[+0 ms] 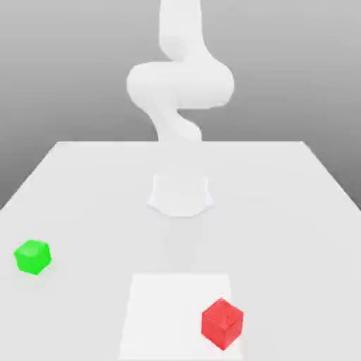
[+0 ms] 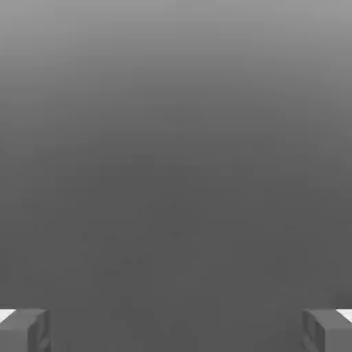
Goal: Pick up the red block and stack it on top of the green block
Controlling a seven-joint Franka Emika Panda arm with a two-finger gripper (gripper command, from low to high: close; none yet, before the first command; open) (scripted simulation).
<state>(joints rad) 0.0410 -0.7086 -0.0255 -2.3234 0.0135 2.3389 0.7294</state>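
End effector (image 2: 176,331) spread wide, holding nothing. Red block (image 1: 222,323) resting on the surface (image 1: 84,183). Green block (image 1: 32,257) well apart from the red block, toward the exterior view's left.

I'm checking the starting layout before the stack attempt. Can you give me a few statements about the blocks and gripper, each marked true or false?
1. The red block sits on top of the green block. False: both rest apart on the table.
2. The green block lies toward the exterior view's left. True.
3. The gripper is shut on the red block. False: its fingers stand wide apart, with nothing between them.
4. The red block is nearer the exterior camera than the green block. True.
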